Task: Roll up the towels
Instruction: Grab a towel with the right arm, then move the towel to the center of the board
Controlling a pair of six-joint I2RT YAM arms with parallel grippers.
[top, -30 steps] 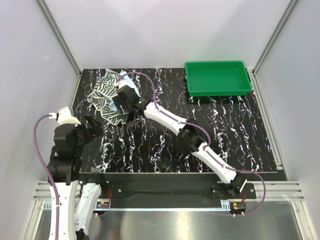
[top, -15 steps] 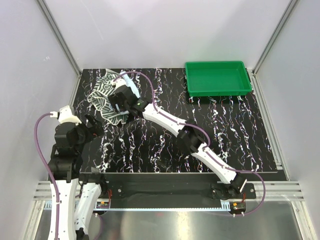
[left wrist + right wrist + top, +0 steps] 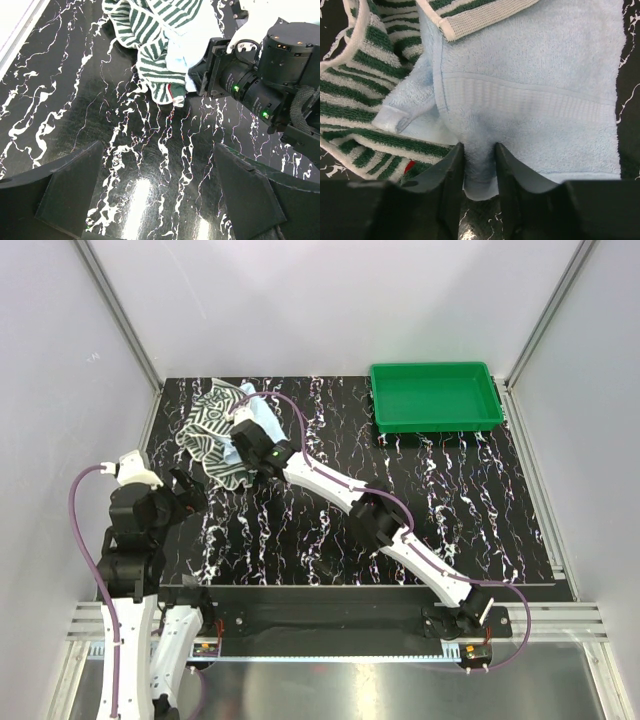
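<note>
Two towels lie bunched together at the table's back left. The dark-and-white striped towel point(image 3: 203, 426) point(image 3: 150, 27) point(image 3: 355, 100) is crumpled, and the pale blue towel point(image 3: 262, 418) point(image 3: 186, 45) point(image 3: 535, 75) lies partly over it. My right gripper point(image 3: 240, 444) point(image 3: 199, 79) point(image 3: 479, 170) reaches in low from the front, shut on a pinched fold at the blue towel's near edge. My left gripper point(image 3: 186, 494) point(image 3: 157, 200) hovers over bare table in front of the towels, open with nothing between its fingers point(image 3: 70, 185).
A green plastic tray point(image 3: 435, 397) sits at the back right. The right arm point(image 3: 340, 485) stretches diagonally across the table's middle. White walls with metal rails close in the table on three sides.
My right gripper has moved down slightly and closed on a fold of the pale blue one. The left arm has not moved.
</note>
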